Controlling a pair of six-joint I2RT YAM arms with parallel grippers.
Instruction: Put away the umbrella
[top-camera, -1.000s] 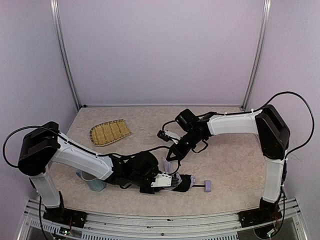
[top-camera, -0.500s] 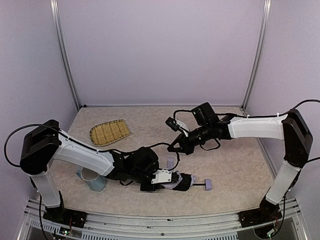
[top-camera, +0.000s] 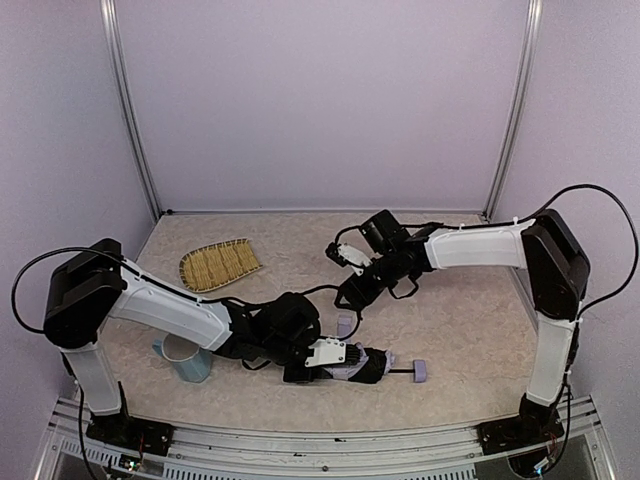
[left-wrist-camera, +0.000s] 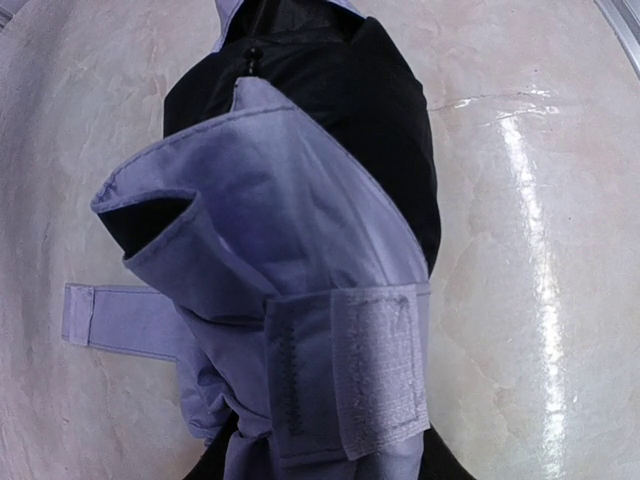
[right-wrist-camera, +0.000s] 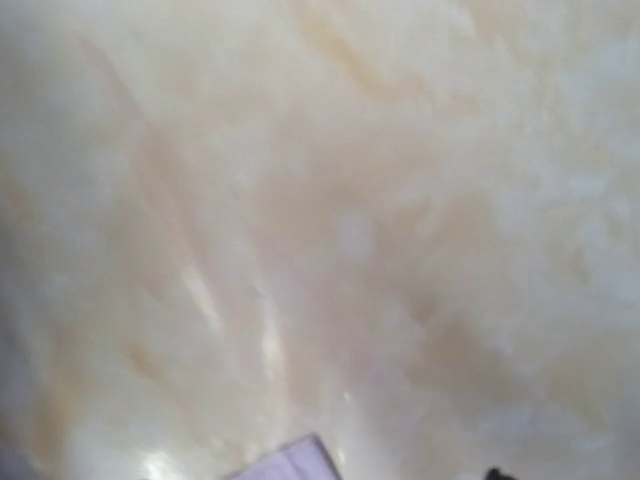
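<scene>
The folded umbrella (top-camera: 368, 366) lies on the table near the front, lavender fabric outside and black lining showing. Its thin shaft ends in the small knob (top-camera: 418, 372) on the right. My left gripper (top-camera: 345, 363) is closed round the bundle's left end. In the left wrist view the fabric (left-wrist-camera: 300, 250) fills the middle of the frame, with a velcro tab (left-wrist-camera: 385, 370) wrapped over it and a loose strap (left-wrist-camera: 110, 318) lying to the left. My right gripper (top-camera: 350, 299) hovers just above the strap (top-camera: 344, 325). The blurred right wrist view shows only a strap corner (right-wrist-camera: 290, 462), no fingers.
A woven bamboo tray (top-camera: 218, 265) lies at the back left. A pale blue cup (top-camera: 186, 360) stands at the front left beside my left arm. Metal frame posts and lavender walls close in the table on three sides.
The right arm stretched out to the right, then folded back, its gripper staying just above the strap. The left gripper and the umbrella slid slightly to the right.
</scene>
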